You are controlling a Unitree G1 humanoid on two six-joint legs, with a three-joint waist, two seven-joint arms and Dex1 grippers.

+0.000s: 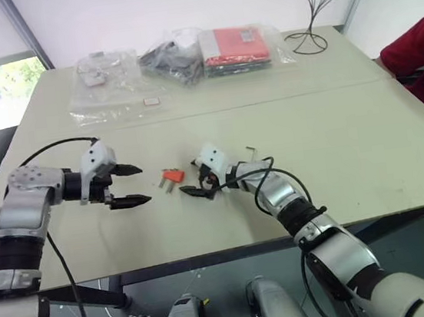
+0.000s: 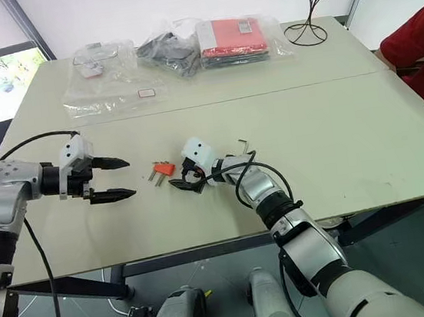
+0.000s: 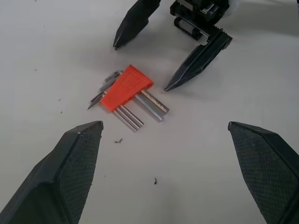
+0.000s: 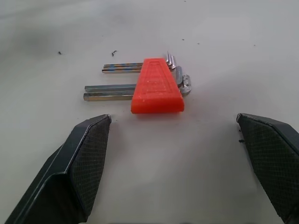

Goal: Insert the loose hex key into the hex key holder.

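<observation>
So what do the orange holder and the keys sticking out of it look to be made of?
The hex key holder looks like moulded plastic: uniform orange-red, matte, with softly rounded edges. The keys in it look like bare steel: grey, with bright reflective streaks along flat facets, though a plated finish can't be ruled out.

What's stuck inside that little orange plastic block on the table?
Thin grey metal keys run through the orange plastic block, straight shafts out one side, bent ends out the other. Their middle parts are hidden inside it.
</observation>
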